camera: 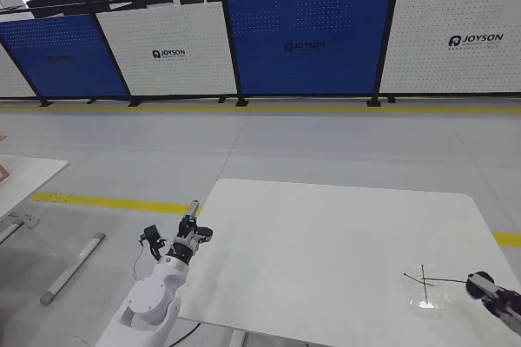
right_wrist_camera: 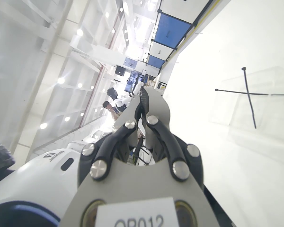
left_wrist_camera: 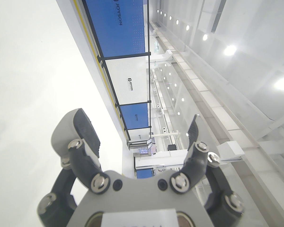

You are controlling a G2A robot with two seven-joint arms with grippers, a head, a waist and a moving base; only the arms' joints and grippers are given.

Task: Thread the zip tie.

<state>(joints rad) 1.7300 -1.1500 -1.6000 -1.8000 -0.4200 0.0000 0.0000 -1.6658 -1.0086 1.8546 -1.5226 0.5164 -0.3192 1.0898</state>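
From above: two thin black plastic zip ties (camera: 424,279) crossed over each other on a clear plastic sheet (camera: 440,301), near the right front corner of the wide white table (camera: 330,252). Right gripper (camera: 476,284) holding a third black tie, which sticks out from its fingertips over the crossed pair. Left gripper (camera: 191,212) well apart from both, at the table's left edge. Beyond the table, grey floor (camera: 269,147) with a yellow line (camera: 113,203) and a row of blue and white perforated panels (camera: 308,43).

Left wrist view: left gripper (left_wrist_camera: 139,128) with fingers (left_wrist_camera: 86,128) spread wide, nothing between them. Bare white table (left_wrist_camera: 26,60) alongside, the perforated panels (left_wrist_camera: 113,19) and rows of ceiling lights (left_wrist_camera: 229,50) farther off.

Right wrist view: right gripper (right_wrist_camera: 142,95) with fingers pressed together, gripping a thin black zip tie. Zip ties (right_wrist_camera: 248,93) near it, flat on the clear plastic sheet (right_wrist_camera: 269,119), each with a small square head (right_wrist_camera: 243,68) at one end.

Looks like early in the job: one tie already picked up, no tail through any head. Next move likely calls for keeping the right fingers shut and carrying the held tie on toward threading — a thin, flat strap, so a firm, steady hold. After that, probably calls for the left arm coming across to take the head end, then a steady line-up of pointed tail with tiny slot.
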